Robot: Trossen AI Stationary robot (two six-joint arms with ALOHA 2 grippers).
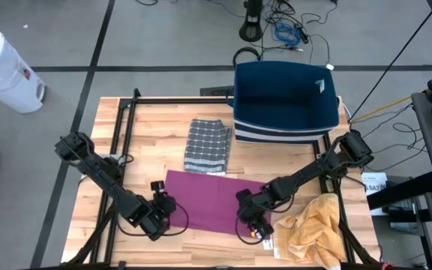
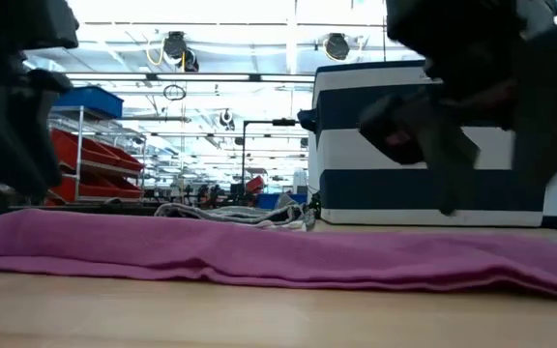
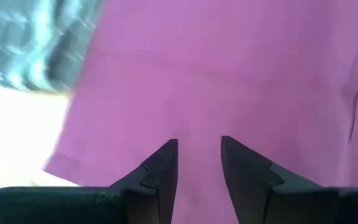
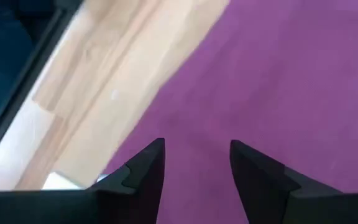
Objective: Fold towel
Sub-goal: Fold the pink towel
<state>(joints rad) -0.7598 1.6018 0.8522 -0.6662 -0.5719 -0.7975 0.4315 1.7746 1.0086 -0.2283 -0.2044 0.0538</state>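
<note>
Two grippers are hovering at the near edge of the flat magenta cloth towel, which is lying spread on the wooden table: the left gripper and right gripper are both parted narrowly, empty, seemingly poised to pinch the hem. Farther back, a folded grey checked cloth and a navy fabric bin are sitting.

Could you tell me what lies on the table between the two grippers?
In the high view, only the purple towel spans the stretch between the left gripper and the right gripper; both hang over it, jaws open.
</note>
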